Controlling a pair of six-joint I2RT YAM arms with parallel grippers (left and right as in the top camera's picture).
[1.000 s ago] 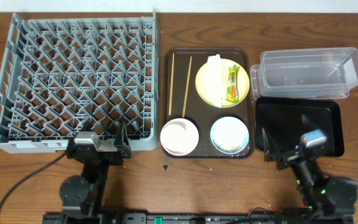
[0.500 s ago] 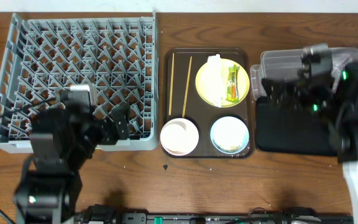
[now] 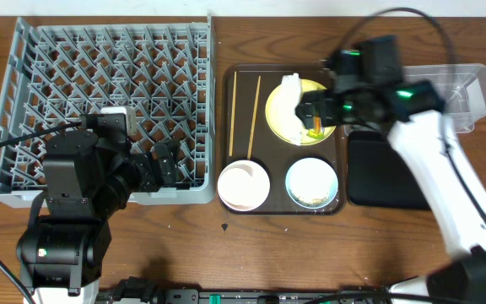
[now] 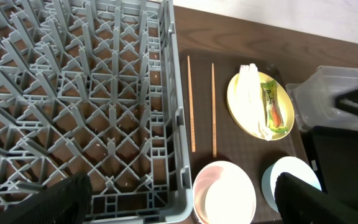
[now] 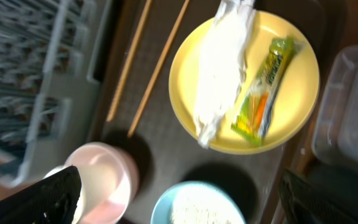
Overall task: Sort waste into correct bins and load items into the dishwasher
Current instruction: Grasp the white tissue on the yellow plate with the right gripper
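On the brown serving tray, the yellow plate [image 3: 277, 118] holds the white napkin [image 3: 289, 88] and the green-and-yellow sachet [image 5: 263, 93]. Two chopsticks [image 3: 233, 114] lie left of it. The white bowl [image 3: 243, 187] and the blue bowl [image 3: 312, 182] with rice scraps [image 5: 207, 211] sit at the tray's front. My right gripper [image 3: 319, 110] is open and empty above the plate. My left gripper [image 3: 163, 165] is open and empty over the front right corner of the grey dish rack [image 3: 99, 93]. The clear tub [image 3: 462, 89] and the black tray [image 3: 378, 177] stand at the right.
The brown serving tray [image 3: 226, 135] lies between the rack and the bins. The right arm reaches across the black tray and the tub. Cables trail at the left front. Bare wood table runs along the front edge [image 3: 226, 245].
Both arms rose from the table's front edge. The right arm swung left from over the bins to above the yellow plate. The left arm settled over the rack's front corner.
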